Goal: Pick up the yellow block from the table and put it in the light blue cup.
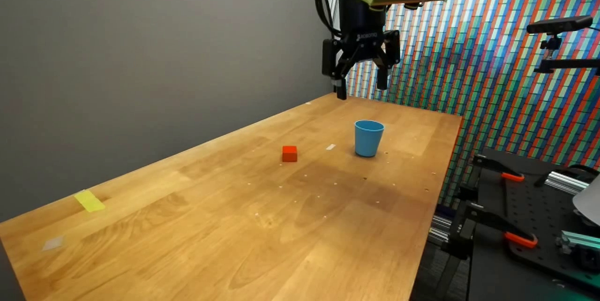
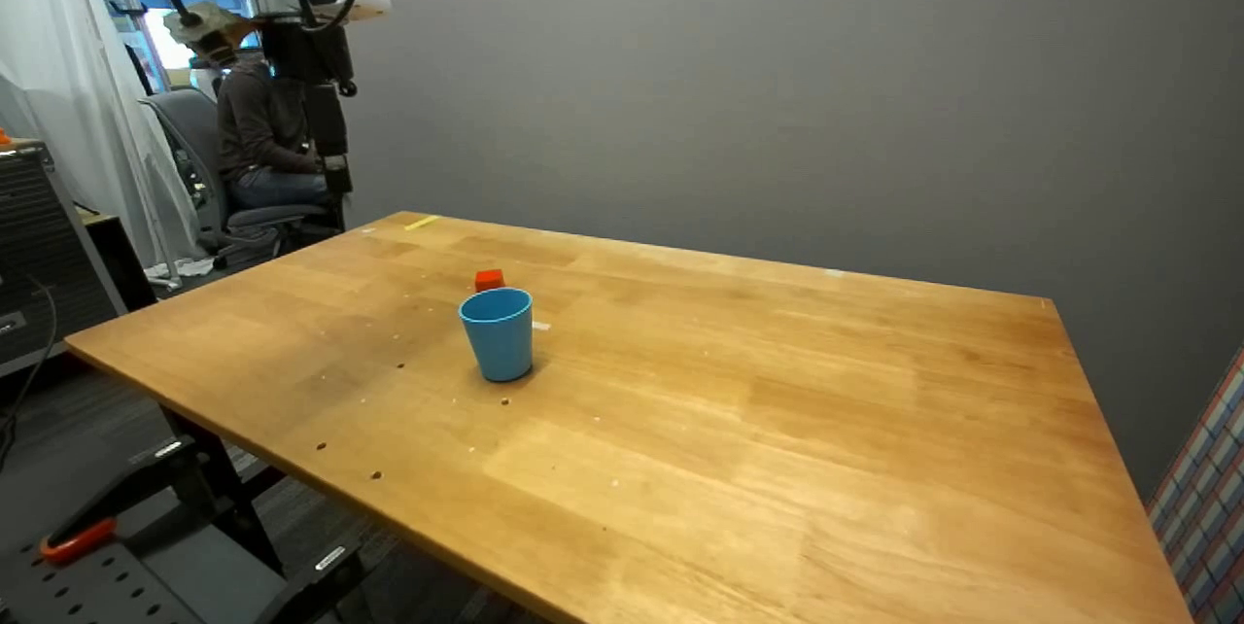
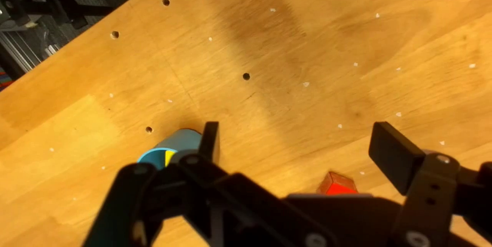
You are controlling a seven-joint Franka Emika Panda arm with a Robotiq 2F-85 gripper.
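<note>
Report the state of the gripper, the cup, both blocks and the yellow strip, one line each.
Gripper: open, holding nothing, above the table.
Cup: upright on the table, with the yellow block inside.
Yellow block: in the cup, only partly visible.
Red block: resting on the table, apart from the cup.
Yellow strip: lying flat on the table.

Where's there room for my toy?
Two bare patches of table: in an exterior view, right of the light blue cup past the white scrap; and between the red block and flat yellow strip. It's crowded around the cup, scrap and block.
</note>
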